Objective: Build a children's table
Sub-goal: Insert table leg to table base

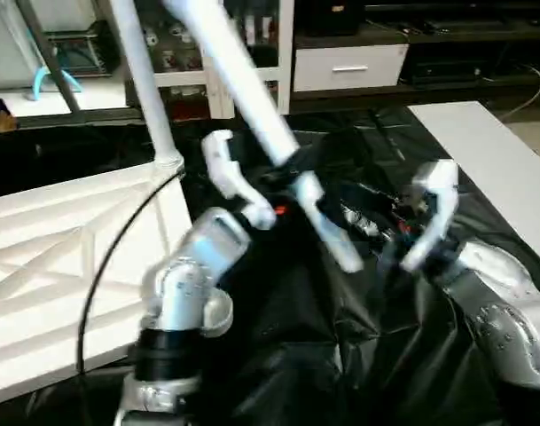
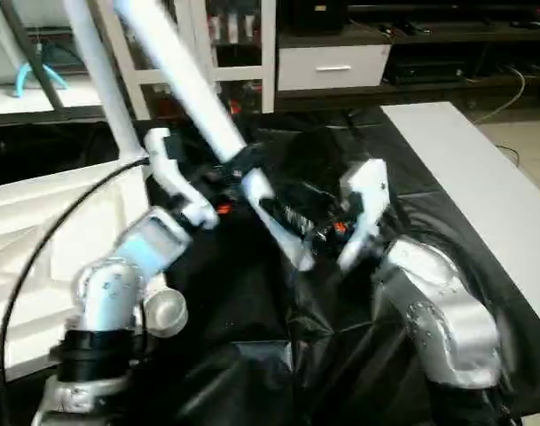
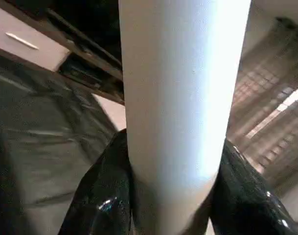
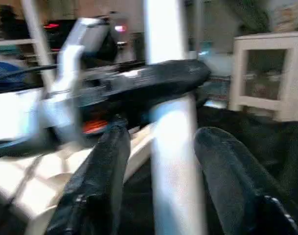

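A long white leg (image 1: 252,93) slants across the middle of the scene, its upper end rising toward the shelves at the back and its lower end (image 2: 287,240) hanging over the black plastic sheet (image 1: 340,355). The left gripper (image 3: 171,196) holds this leg — in the left wrist view its two black fingers (image 3: 97,196) press against either side of the tube. The right gripper (image 4: 161,166) sits lower on the same leg; its fingers (image 4: 97,181) stand on either side of the tube with a little gap showing, so I cannot tell whether they are gripping it or only bracketing it.

The white table top (image 1: 48,257) lies upside down to the robot's left, ribs facing up, partly on the black sheet. A second leg (image 1: 145,80) stands upright in the corner socket (image 1: 169,164) of the top nearest the grippers. A black cable (image 1: 101,257) loops over the ribbed underside. A flat white board (image 1: 482,151) lies on the right, and a white cabinet with a drawer (image 1: 349,67) stands behind.
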